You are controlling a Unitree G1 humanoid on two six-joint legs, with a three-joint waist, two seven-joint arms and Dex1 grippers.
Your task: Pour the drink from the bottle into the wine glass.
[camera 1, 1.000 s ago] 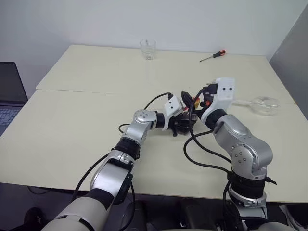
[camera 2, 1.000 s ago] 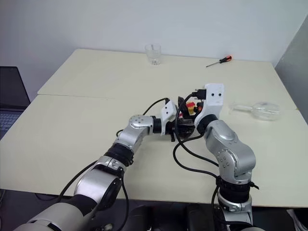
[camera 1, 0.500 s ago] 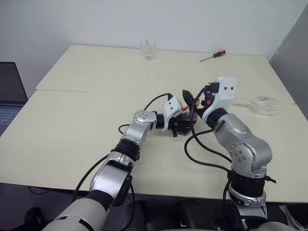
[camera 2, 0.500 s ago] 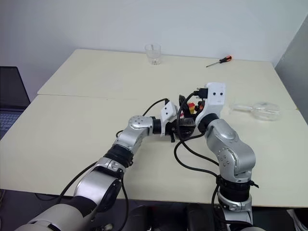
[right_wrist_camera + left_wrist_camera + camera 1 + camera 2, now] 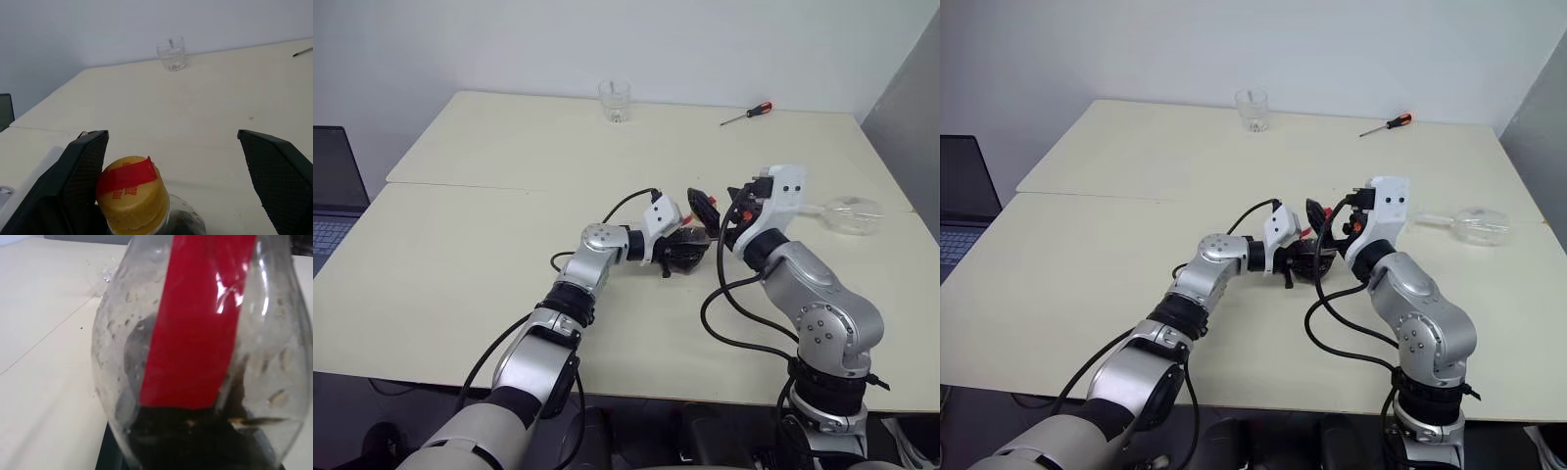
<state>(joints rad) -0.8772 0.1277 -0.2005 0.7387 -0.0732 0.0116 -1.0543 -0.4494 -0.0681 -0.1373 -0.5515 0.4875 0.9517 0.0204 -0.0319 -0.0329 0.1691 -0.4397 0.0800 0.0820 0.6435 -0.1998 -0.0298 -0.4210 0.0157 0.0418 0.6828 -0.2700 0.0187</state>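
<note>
The left gripper (image 5: 683, 251) was clamped on the bottle (image 5: 205, 357) near the middle of the table (image 5: 460, 245), dark drink (image 5: 195, 440) pooled in its base. The right gripper (image 5: 173, 161) stood spread wide around the yellow cap (image 5: 132, 188), one finger (image 5: 80, 176) just beside it. The wine glass (image 5: 850, 213) lay on its side well to the bottle's right; the tumbler (image 5: 615, 100) stood far behind it.

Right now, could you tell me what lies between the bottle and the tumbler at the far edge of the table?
Only bare table: the right wrist view shows nothing between the bottle and the tumbler.
</note>
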